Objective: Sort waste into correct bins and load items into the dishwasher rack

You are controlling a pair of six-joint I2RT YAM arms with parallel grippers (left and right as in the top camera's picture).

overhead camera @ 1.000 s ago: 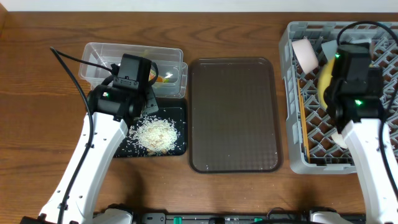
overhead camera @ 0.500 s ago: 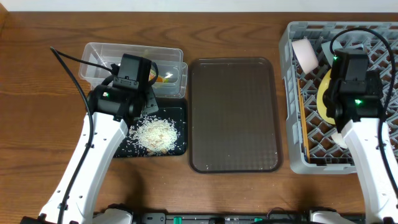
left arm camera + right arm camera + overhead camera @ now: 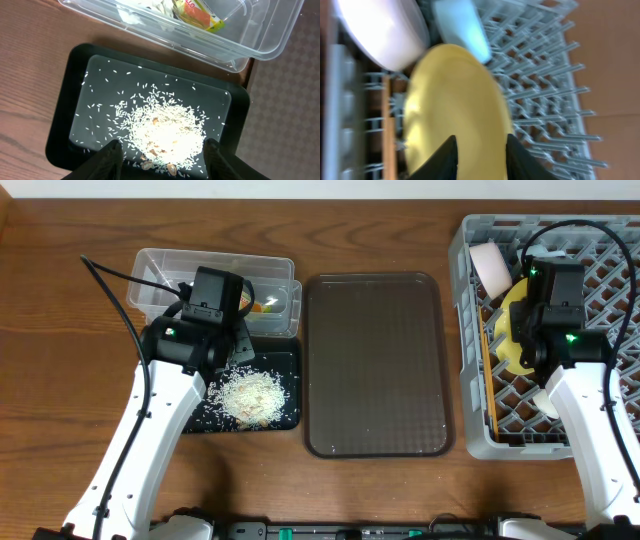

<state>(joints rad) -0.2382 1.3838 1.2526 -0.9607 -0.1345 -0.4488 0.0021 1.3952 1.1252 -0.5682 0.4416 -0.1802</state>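
Observation:
The yellow plate leans on edge among the pegs of the grey dishwasher rack. My right gripper hovers just over the plate's face, open, its fingers apart with nothing pinched. The pink bowl and light blue bowl stand behind the plate. Chopsticks lie along the rack's left side, and the white cup sits nearer the front. My left gripper is open above the rice heap in the black tray. The wrapper and white scrap lie in the clear tub.
The brown serving tray lies between the bins and the rack. The clear tub sits against the black tray's far edge. Loose grains are scattered across the black tray's floor. Black cables loop over both arms.
My right wrist has moved down and left over the rack and its jaws have parted, so more of the yellow plate shows. The left arm has not moved.

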